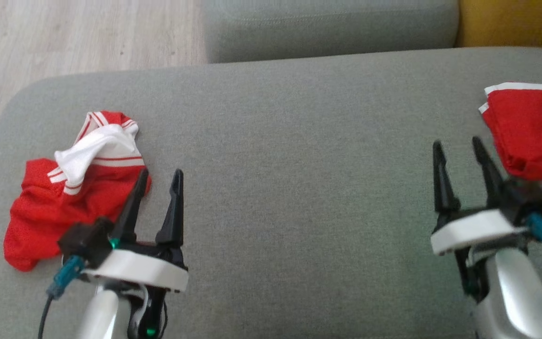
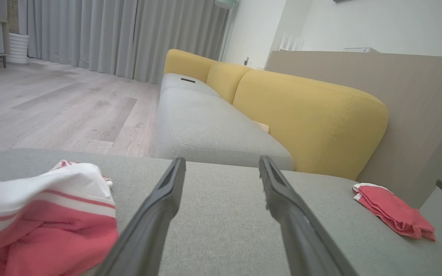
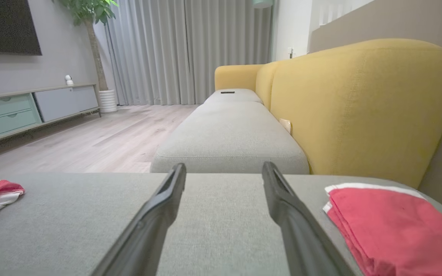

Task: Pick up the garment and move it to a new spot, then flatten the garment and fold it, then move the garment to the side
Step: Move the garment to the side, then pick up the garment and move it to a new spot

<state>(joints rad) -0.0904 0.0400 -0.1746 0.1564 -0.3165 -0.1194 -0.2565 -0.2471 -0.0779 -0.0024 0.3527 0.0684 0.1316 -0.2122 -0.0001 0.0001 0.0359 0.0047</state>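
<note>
A crumpled red garment with white striped trim [image 1: 71, 193] lies on the left of the grey cushion [image 1: 290, 155]; in the left wrist view this crumpled garment [image 2: 40, 214] sits at the lower left. My left gripper [image 1: 160, 175] stands open just right of it, its left finger over the cloth's right edge, nothing held. A folded red garment with white edging [image 1: 532, 129] rests at the cushion's right edge. My right gripper [image 1: 457, 143] is open just left of it, apart from the cloth. The folded garment [image 3: 393, 226] lies right of my right gripper's fingers [image 3: 290, 214].
A second grey seat cushion [image 1: 327, 28] lies beyond the near one, with yellow backrests [image 3: 359, 103] on the right. Wooden floor [image 1: 64, 37] lies off the cushion's far left edge. A tv cabinet [image 3: 21, 111], a plant and curtains stand across the room.
</note>
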